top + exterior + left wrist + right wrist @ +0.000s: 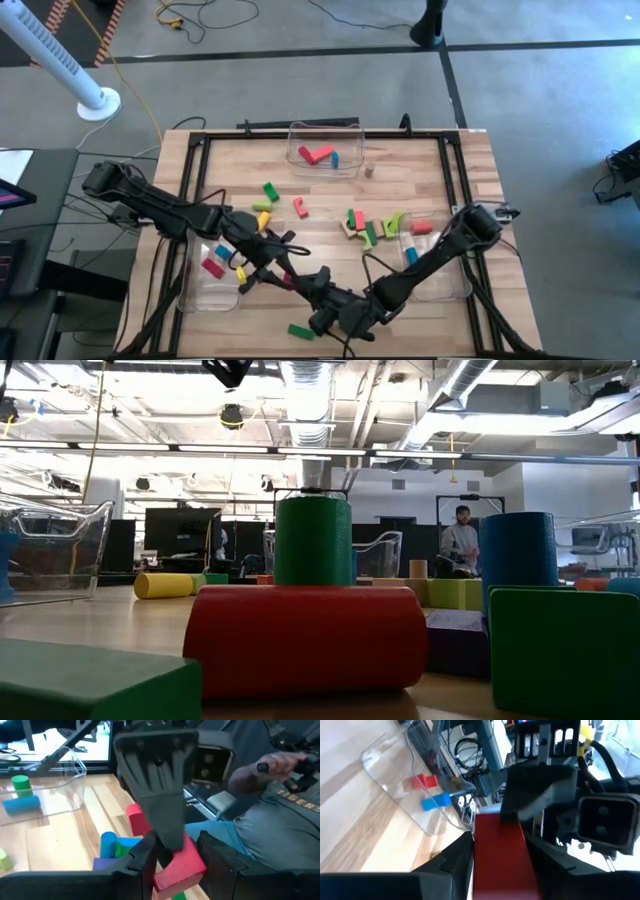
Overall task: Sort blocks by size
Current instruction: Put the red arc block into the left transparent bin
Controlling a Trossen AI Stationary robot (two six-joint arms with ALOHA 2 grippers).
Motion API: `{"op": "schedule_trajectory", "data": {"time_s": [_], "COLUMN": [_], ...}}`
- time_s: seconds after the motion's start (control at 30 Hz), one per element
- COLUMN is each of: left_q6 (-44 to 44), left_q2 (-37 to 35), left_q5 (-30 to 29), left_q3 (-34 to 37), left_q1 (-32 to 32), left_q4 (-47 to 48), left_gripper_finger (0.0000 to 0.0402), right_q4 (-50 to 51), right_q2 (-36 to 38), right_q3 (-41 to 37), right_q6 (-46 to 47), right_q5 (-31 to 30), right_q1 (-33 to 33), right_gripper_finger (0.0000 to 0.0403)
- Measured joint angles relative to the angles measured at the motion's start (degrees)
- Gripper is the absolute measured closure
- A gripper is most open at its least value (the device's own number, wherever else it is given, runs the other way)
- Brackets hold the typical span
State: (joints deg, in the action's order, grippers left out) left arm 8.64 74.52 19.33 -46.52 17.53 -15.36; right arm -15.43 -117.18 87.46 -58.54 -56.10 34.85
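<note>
Red block (501, 855) between right hand's (500, 854) fingers, left hand (172, 855) gripping its other end.

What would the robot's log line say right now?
left gripper: shut on red block | right gripper: around same block | where: table front edge

We see both arms reaching to the bottom centre of the high view, where the left gripper (288, 278) and right gripper (345, 318) meet nose to nose. Each has its fingers around the same red block (181, 862), one from each end.
</note>
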Motion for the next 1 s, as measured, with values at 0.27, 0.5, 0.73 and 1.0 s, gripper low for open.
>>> {"op": "schedule_trajectory", "data": {"time_s": [0.27, 0.5, 0.73, 1.0], "left_q6": [0.00, 0.00, -0.42, -1.48], "left_q2": [0.00, 0.07, 0.07, 0.00], "left_q5": [0.17, 0.13, 0.10, 0.66], "left_q3": [-0.02, -0.02, -0.02, -0.02], "left_q1": [0.18, 0.16, 0.16, 0.14], "left_q4": [1.40, 1.47, 1.34, 1.78], "left_gripper_finger": [0.0276, 0.0276, 0.0276, 0.0275], "right_q4": [2.44, 4.69, 4.89, 4.94], "right_q2": [0.72, 0.74, 0.74, 0.74], "right_q3": [-0.02, -0.02, -0.02, -0.09], "right_q6": [0.59, 3.01, 3.19, 5.32], "right_q5": [-2.99, -3.18, -3.45, -3.49], "right_q1": [1.84, 1.82, 1.84, 1.92], "right_gripper_finger": [0.0196, 0.0210, 0.0237, 0.0236]}}
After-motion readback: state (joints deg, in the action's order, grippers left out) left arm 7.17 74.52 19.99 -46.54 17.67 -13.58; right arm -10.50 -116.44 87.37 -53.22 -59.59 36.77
